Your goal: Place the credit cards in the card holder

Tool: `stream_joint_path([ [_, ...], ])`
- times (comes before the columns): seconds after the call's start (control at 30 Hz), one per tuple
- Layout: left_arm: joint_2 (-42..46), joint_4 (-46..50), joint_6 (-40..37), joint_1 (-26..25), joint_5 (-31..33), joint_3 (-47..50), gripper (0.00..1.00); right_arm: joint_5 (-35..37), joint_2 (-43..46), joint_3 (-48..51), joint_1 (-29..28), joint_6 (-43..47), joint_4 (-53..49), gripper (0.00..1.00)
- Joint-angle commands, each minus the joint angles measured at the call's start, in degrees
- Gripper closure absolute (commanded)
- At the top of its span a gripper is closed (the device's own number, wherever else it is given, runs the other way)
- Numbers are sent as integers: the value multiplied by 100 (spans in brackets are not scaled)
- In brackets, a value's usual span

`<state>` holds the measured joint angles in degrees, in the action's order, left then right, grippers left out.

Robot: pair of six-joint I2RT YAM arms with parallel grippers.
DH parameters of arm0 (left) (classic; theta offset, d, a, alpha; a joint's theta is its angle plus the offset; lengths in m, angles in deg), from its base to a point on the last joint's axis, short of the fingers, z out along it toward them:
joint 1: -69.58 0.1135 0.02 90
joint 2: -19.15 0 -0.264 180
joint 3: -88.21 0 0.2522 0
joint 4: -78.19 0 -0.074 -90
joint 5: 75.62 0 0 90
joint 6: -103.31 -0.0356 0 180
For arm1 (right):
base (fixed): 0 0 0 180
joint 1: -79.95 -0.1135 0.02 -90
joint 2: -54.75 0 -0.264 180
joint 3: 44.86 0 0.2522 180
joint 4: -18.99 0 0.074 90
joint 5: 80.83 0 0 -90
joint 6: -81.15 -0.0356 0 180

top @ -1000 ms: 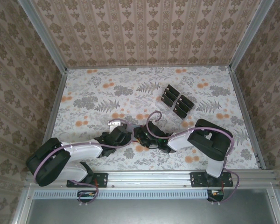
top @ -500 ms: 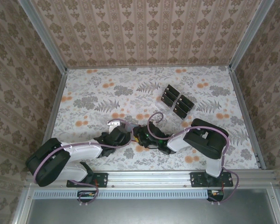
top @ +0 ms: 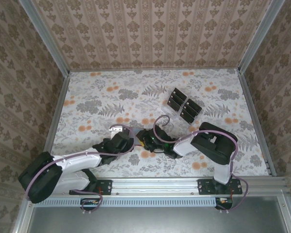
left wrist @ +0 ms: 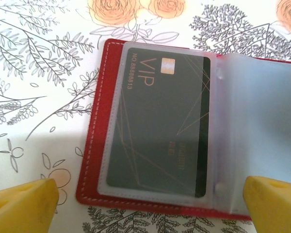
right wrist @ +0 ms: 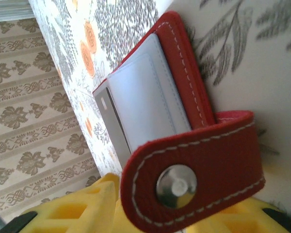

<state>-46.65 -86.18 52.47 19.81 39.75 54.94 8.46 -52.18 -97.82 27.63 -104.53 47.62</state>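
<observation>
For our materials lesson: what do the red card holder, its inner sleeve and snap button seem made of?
The card holder: probably leather or imitation, matte red, pale stitching along the edge. Inner sleeve: soft frosted plastic, the VIP card shows through it. Snap button: polished metal, mirror-like glints.

You're working in a robot test cell in a lab, not a home (homely patterns aside). Wallpaper-print panels (top: 155,34) box the floral tabletop (top: 97,97) on three sides. Bare aluminium posts (top: 44,41) run up the upper corners. A slotted aluminium rail (top: 155,184) along the bottom edge carries both arm bases (top: 214,186).
</observation>
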Motion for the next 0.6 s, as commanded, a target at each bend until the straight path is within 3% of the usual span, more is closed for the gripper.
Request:
stream_joint_path([
  [0.0,284,401,-120,34,-1,-37,0,-69,59,45,312,419,-1301,59],
  [0.3,377,469,-296,291,-301,-274,0,-648,588,-415,981,2025,-2885,59],
  [0.57,-254,72,-601,516,-775,-676,0,-997,887,-1607,1075,3944,-4272,61],
])
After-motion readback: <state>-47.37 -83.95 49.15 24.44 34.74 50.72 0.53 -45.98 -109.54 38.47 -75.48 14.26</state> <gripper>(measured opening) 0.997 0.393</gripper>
